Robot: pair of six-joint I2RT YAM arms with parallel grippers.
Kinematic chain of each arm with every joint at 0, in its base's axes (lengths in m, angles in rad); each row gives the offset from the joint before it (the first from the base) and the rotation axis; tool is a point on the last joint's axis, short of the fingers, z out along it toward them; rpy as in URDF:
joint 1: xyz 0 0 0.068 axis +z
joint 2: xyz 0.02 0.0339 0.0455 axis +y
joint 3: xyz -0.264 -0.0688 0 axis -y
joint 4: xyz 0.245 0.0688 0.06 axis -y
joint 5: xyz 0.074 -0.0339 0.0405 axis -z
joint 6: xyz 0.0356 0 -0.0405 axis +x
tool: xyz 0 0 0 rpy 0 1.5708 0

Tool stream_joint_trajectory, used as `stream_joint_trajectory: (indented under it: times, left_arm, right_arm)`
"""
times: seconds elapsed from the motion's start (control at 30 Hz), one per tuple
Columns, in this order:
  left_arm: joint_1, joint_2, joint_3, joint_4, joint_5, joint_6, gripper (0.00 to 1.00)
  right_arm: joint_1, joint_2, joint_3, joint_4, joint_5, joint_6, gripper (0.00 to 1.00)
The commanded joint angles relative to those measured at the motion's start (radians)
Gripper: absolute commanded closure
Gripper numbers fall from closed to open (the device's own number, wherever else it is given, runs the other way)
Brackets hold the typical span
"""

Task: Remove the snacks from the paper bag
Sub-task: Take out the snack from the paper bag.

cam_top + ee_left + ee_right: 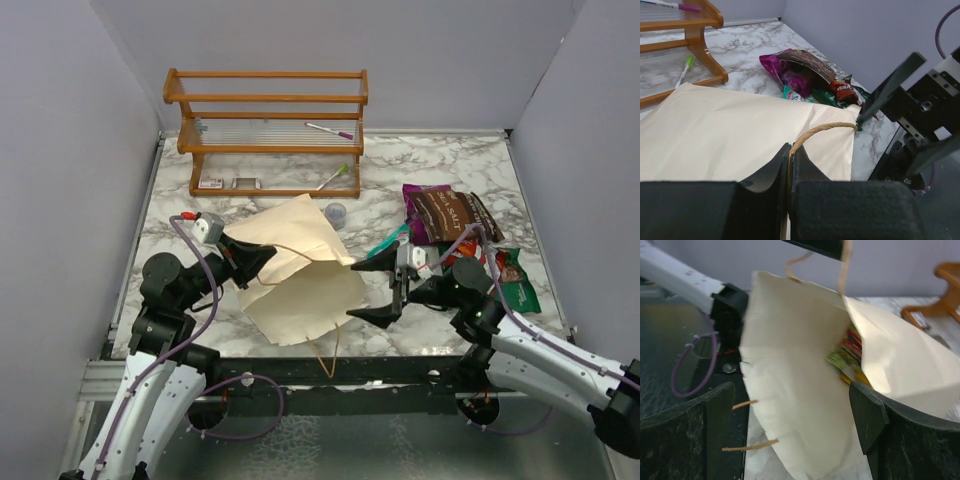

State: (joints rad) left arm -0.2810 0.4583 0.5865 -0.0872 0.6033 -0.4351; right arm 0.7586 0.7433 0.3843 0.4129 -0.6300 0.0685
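Item one: large cream paper bag (300, 285) with thin tan string loop handles (821, 130), lying on its side at the near middle of the white marble-patterned table (450, 165), mouth turned toward the right arm. Left gripper (262, 258), black, two-fingered, is clenched on one of the bag's string handles. The left wrist view shows the fingers (767, 172) pressed together, with only one string handle pinched between them. Right gripper (385, 290) stands released, jaws spread wide, just outside the bag's mouth and holding nothing. Its wrist view looks straight into the opening. Inside the bag, crinkly foil packets in yellow-green and red-orange (847, 357) lie against the inner wall; their number cannot be told. Already out on the table, right of the bag and behind the right gripper, is a loose pile: dark brown foil packet (448, 212) on top, purple packet (414, 190) under it, red packet (507, 262) and green packet (520, 292) at the near side. Other stock: orange-brown wooden rack (265, 100) at the far edge, and a small clear cup (336, 211) between rack and bag.
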Motion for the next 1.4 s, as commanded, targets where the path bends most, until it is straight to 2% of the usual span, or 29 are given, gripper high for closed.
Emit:
stream_joint_trajectory:
  times: [0.0,0.2,0.27,0.37,0.57,0.77,1.03,1.2,1.37]
  left_arm:
    - [0.013,-0.030,0.012,-0.003,-0.050,0.015,1.00]
    - [0.013,-0.026,0.017,-0.011,-0.045,0.022,1.00]
    - [0.013,-0.029,0.018,-0.014,-0.042,0.022,1.00]
    - [0.013,-0.037,0.018,-0.014,-0.020,0.017,1.00]
    - [0.011,-0.029,0.012,-0.011,0.036,-0.039,1.00]
    - [0.011,-0.041,0.010,-0.022,0.025,-0.043,1.00]
    - [0.011,-0.047,0.008,-0.021,0.017,-0.033,1.00]
    - [0.012,-0.047,0.012,-0.023,-0.002,-0.024,1.00]
    - [0.011,-0.044,0.017,-0.031,0.004,-0.014,1.00]
  right_arm:
    - [0.187,0.047,0.091,-0.022,-0.043,-0.253,0.04]
    - [0.428,0.267,0.182,-0.079,0.339,-0.508,0.12]
    - [0.502,0.352,0.211,-0.036,0.475,-0.584,0.16]
    - [0.524,0.465,0.224,0.055,0.575,-0.687,0.17]
    - [0.525,0.670,0.260,0.173,0.621,-0.892,0.19]
    - [0.525,0.891,0.363,0.256,0.663,-1.005,0.24]
    - [0.475,1.120,0.420,0.524,0.655,-1.007,0.35]
    - [0.441,1.200,0.494,0.497,0.620,-0.962,0.36]
    - [0.398,1.267,0.560,0.487,0.600,-0.941,0.32]
